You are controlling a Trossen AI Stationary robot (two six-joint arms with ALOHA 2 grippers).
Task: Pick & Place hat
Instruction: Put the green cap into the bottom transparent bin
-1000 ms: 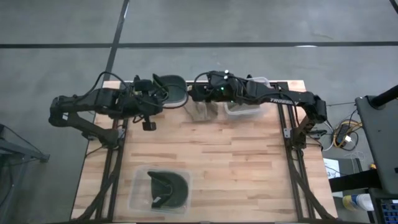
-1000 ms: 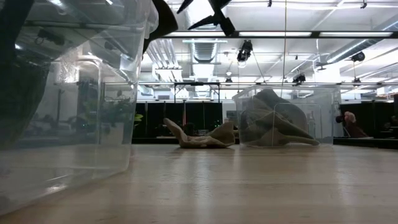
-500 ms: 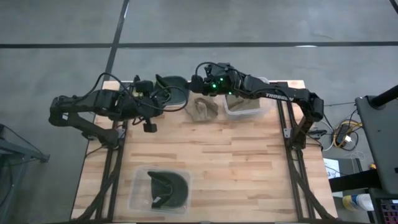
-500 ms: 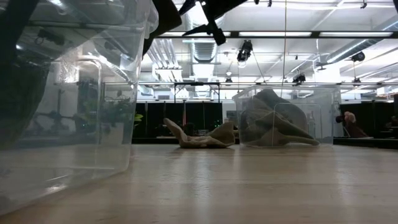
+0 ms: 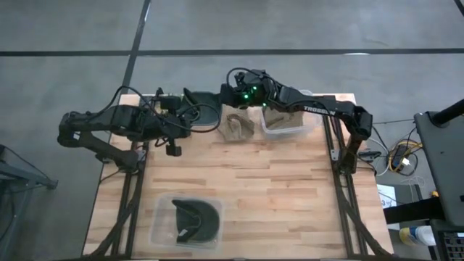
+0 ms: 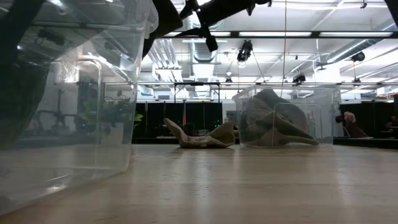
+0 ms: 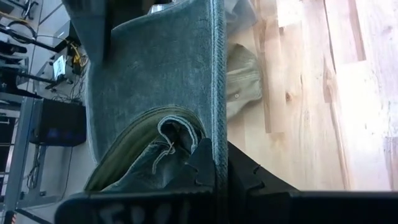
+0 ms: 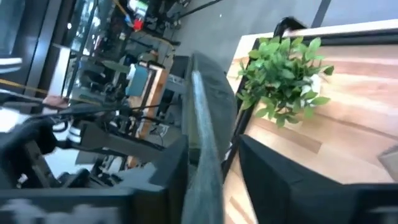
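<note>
A dark green hat (image 5: 203,109) is held in the air over the table's far left by my left gripper (image 5: 190,114), which is shut on it. In the left wrist view the hat (image 7: 155,81) fills much of the picture's left half, its crown crumpled (image 7: 155,146). My right gripper (image 5: 223,100) reaches in from the right at the hat's other side. In its own wrist view its open fingers (image 8: 168,180) stand on either side of the hat's thin edge (image 8: 205,143). A tan hat (image 5: 238,125) lies flat on the table below. My left gripper pinches the hat's stitched brim edge (image 7: 217,149) between its two fingers (image 7: 249,180), close to the crumpled crown. The fingers come at it about level from the table's left. The hat is lifted clear of the table.
A clear bin (image 5: 284,122) with cloth inside stands at the far right, beside the tan hat (image 6: 199,138). Another clear bin (image 5: 185,221) with a dark hat sits at the near left edge and looms large in the low view (image 6: 68,93). Bare wood lies between them.
My right gripper has moved from above the tan hat toward the table's far edge and left, up to the hat held by my left gripper. The tan hat, covered before, now shows whole. The held hat has tipped and looks narrower from above.
</note>
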